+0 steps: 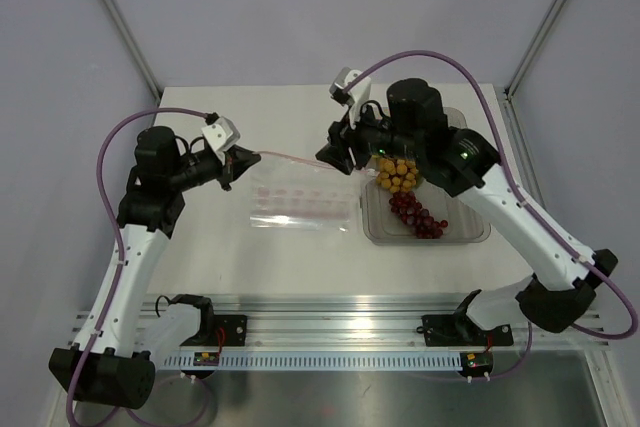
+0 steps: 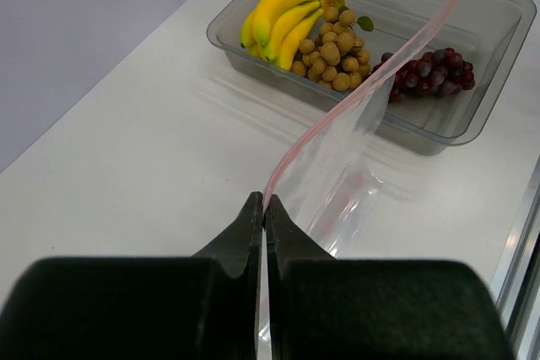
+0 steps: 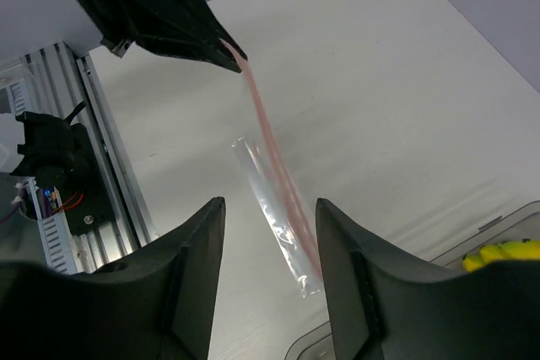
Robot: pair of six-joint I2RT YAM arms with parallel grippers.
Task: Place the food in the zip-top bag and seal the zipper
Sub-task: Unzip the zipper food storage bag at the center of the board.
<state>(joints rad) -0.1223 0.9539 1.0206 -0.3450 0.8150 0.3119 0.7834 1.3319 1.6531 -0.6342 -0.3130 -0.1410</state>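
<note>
The zip-top bag (image 1: pixel 300 202) hangs slack over the table, lifted by its pink zipper (image 1: pixel 300 159). My left gripper (image 2: pixel 264 201) is shut on one end of the zipper (image 2: pixel 337 115). My right gripper (image 3: pixel 270 204) is open, its fingers above the bag, not yet around its free far end (image 3: pixel 291 233). The zipper (image 3: pixel 263 128) runs from there up to the left gripper's tip. The food lies in a clear tray: bananas (image 2: pixel 278 16), tan round fruits (image 2: pixel 333 48) and dark red grapes (image 2: pixel 432 72). In the top view the right arm hides the bananas.
The rigid clear tray (image 1: pixel 425 240) sits right of the bag, under the right arm. An aluminium rail (image 1: pixel 330 332) with both arm bases runs along the near table edge. Slanted frame posts (image 1: pixel 120 22) stand at the back corners.
</note>
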